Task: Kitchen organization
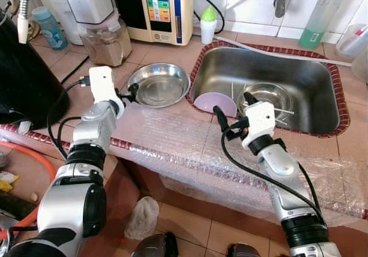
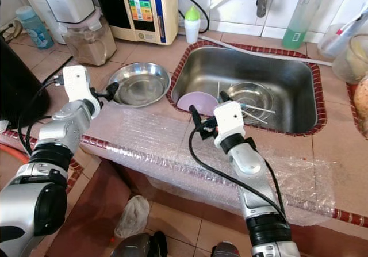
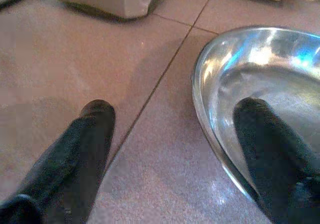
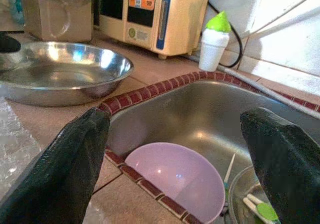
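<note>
**Two grippers at the kitchen sink, both with fingers apart**

A stainless steel sink (image 1: 299, 116) is set into a tiled counter (image 1: 167, 53) edged with dark red tile. To the sink's left, on the counter and just beside its rim, sits a wide steel bowl (image 1: 159, 84). The left gripper (image 3: 175, 134) is at that bowl's left edge, fingers spread wide — one black finger (image 3: 87, 149) over the bare tile, the other over the inside of the bowl, so the rim lies between them. They hold nothing.

The right gripper (image 4: 175, 154) hovers at the sink's near-left corner, its fingers likewise well apart and empty. Inside the sink, leaning against the near-left wall, is a lilac bowl (image 1: 215, 103). Beside it, nearer the sink's middle, lies a smaller steel bowl (image 1: 265, 98) with thin utensils across it.

Behind the sink's left corner stands a small white bottle with a green cap (image 1: 208, 24); further left, a cream appliance with a coloured panel (image 1: 158, 7). Bubble wrap (image 1: 190, 145) covers the counter edge in front of the sink.
</note>
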Robot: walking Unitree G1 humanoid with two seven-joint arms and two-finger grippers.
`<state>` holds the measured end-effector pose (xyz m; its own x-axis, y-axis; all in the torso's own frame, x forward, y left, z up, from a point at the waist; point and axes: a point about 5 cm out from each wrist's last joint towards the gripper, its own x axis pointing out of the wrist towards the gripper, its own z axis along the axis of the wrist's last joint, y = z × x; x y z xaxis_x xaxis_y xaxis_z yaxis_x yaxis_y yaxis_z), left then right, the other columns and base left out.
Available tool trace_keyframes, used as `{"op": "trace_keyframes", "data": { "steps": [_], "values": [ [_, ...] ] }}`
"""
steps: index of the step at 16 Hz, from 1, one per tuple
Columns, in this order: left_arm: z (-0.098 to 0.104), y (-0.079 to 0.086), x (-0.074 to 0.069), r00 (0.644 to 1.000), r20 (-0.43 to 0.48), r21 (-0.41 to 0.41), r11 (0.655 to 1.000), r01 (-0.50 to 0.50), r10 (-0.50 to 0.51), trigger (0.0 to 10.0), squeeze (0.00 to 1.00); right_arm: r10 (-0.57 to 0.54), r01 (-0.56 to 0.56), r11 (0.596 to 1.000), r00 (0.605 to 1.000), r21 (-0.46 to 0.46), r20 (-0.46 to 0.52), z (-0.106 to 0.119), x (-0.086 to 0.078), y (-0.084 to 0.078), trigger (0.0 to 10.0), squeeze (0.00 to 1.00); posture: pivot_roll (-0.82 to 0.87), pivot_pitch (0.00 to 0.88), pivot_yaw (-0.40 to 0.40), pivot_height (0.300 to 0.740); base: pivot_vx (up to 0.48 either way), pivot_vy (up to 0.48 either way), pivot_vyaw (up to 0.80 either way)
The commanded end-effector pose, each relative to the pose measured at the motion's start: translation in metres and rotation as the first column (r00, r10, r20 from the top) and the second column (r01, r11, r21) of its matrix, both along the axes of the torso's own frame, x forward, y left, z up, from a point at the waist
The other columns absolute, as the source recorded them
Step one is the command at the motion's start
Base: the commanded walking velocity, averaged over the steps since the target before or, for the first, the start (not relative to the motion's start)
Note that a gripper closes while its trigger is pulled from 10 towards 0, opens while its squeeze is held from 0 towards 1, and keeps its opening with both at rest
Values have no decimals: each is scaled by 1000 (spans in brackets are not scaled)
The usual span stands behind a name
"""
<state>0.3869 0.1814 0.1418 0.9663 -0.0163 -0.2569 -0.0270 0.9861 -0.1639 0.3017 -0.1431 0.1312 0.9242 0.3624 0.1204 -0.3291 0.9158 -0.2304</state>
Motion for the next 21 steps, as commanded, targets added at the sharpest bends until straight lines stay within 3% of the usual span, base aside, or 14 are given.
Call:
{"op": "trace_keyframes", "data": {
  "steps": [1, 8, 12, 21],
  "values": [
    [-1, 0, 1, 1000, -16, -33, 999, 5, -5, 0, 0, 19, -19, 1000, 1000, -11, 7, 3, -1, 5, 10000, 0, -69, 67, 119, 740, 0, 0, 0],
    [-8, -5, 0, 997, -62, -94, 995, 46, -52, 0, 0, 45, -46, 999, 999, -19, -15, 2, 1, 10, 10000, 0, -60, 65, 114, 740, 0, 0, 0],
    [-9, 0, 0, 995, -85, -108, 993, 45, -54, 0, 0, 132, -131, 990, 991, 44, -23, 5, -1, 18, 10000, 0, -55, 65, 117, 740, 0, 0, 0],
    [-3, 5, 0, 996, -59, -155, 987, 51, -61, 0, 0, 149, -148, 988, 988, 44, -38, 2, 1, 20, 10000, 0, -46, 56, 110, 740, 0, 0, 0]
  ]
}}
